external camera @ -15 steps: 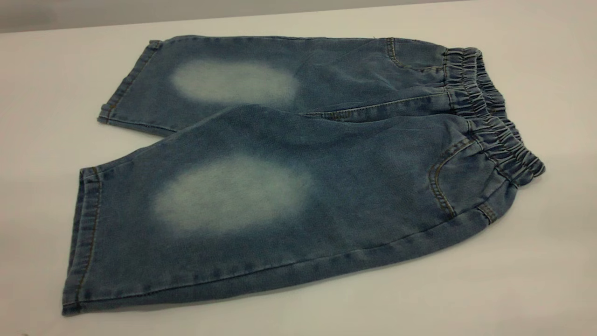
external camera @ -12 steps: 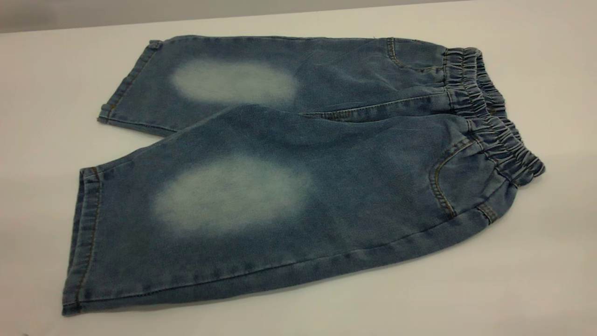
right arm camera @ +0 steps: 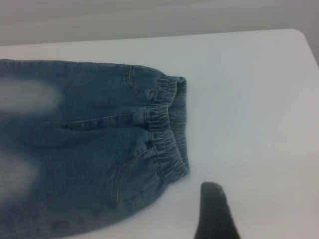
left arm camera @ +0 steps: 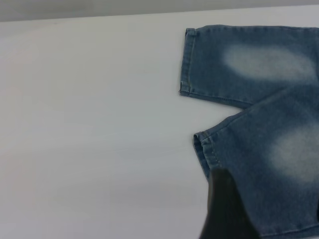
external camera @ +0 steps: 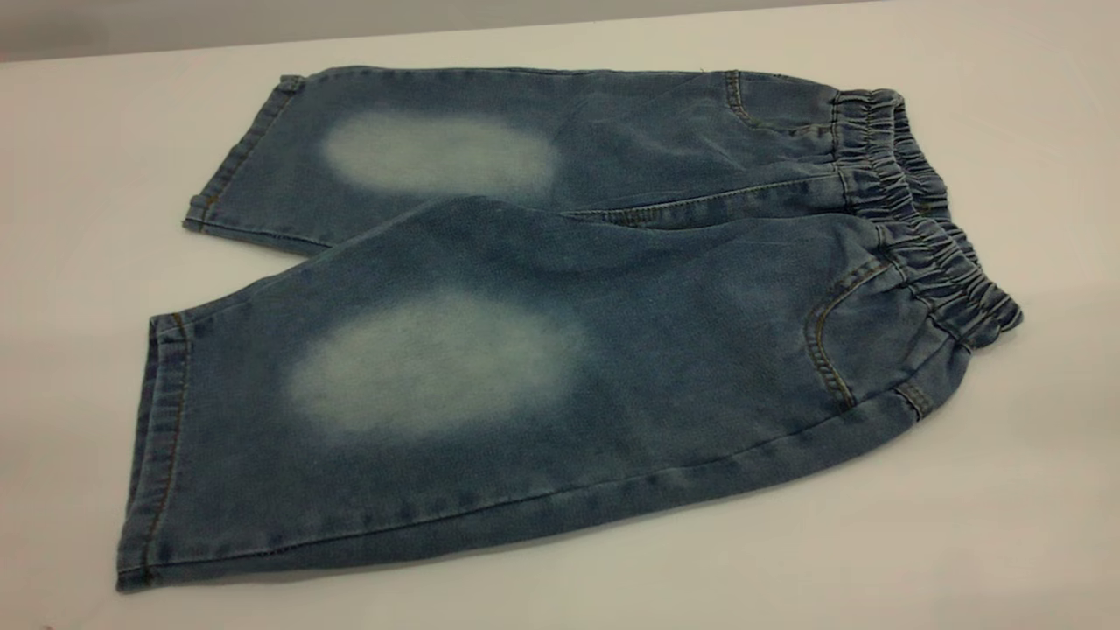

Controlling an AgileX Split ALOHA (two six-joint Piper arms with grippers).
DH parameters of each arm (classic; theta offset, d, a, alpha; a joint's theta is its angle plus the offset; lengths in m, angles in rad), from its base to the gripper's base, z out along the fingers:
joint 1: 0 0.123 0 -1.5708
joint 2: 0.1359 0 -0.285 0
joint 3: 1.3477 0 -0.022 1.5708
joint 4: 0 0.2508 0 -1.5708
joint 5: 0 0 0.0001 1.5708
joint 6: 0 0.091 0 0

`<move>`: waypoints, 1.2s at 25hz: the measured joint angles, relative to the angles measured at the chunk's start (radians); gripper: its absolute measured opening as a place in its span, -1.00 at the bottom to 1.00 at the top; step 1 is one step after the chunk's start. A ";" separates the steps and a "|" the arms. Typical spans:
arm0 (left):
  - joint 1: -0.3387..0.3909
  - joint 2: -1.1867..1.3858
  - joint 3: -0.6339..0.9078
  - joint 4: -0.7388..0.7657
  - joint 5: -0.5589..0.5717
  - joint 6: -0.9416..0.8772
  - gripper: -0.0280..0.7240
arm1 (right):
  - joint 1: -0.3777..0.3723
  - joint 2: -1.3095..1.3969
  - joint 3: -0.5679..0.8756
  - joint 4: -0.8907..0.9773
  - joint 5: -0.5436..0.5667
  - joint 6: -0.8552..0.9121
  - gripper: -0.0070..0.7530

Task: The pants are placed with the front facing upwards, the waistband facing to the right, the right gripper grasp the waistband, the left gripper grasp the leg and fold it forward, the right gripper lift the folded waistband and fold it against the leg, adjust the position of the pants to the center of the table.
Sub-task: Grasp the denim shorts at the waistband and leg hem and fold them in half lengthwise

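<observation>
White table (external camera: 1006, 542) under my view, pants (external camera: 560, 324) flat across it, waistband (external camera: 927, 236) at the right, my left gripper (left arm camera: 227, 209) high over the near leg's hem, right gripper (right arm camera: 215, 211) just beside the waistband, apart from it, I can't tell either opening.

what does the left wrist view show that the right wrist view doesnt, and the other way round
Only the left wrist view shows the two leg hems and a dark finger of the left gripper over the nearer leg. Only the right wrist view shows the waistband, a front pocket seam and a fingertip of the right gripper above bare table. Both show the pants lying flat with pale faded patches.
</observation>
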 joint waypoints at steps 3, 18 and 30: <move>0.000 0.000 0.000 0.000 0.000 0.000 0.11 | 0.000 0.000 0.000 0.000 0.000 0.000 0.04; 0.000 0.000 0.000 0.000 0.000 0.000 0.11 | 0.000 0.000 0.000 0.000 0.000 0.000 0.04; 0.000 0.003 -0.004 0.000 0.001 0.000 0.11 | 0.000 0.000 -0.002 0.014 -0.005 0.004 0.04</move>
